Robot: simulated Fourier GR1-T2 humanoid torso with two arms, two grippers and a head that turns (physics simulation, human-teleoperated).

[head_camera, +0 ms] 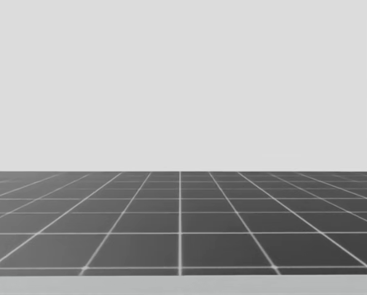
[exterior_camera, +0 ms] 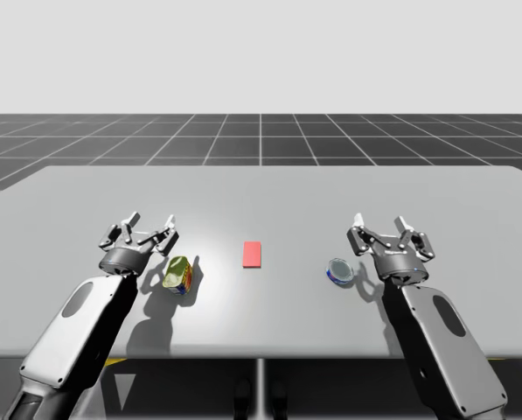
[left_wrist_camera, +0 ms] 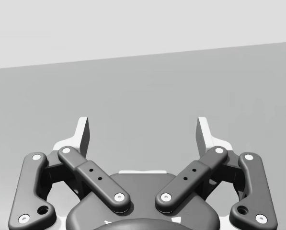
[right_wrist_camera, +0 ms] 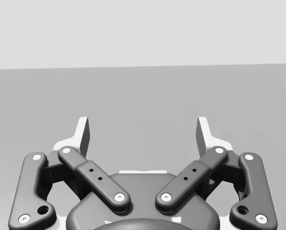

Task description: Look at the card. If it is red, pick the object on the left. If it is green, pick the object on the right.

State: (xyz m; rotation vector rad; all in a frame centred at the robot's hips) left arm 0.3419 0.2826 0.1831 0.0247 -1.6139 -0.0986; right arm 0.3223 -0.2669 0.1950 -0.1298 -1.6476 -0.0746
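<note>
Sitting at the middle of the table is the card, and it is red, flat on the grey top. Left of the card, well apart from it, the yellow box leans to one side, its shadow falling towards the card. Right of the card, about as far off on the other side, the blue can is low and round, tipped so its pale face looks up.

Out past the yellow box, on the side away from the card, the robot's left gripper hovers just beside the box, not touching it. Its fingers are spread wide with nothing between them. The left wrist view bears that out: the left gripper gapes, each of its fingers stands far from the other, and bare grey table lies ahead.

Over on the far side of the blue can from the card, the right gripper hangs near the can, clear of it. It too is spread wide and holds nothing. In the right wrist view the right gripper has its fingers parted over plain table.

From the head, the look goes straight out at the dark grid floor under a pale backdrop.
</note>
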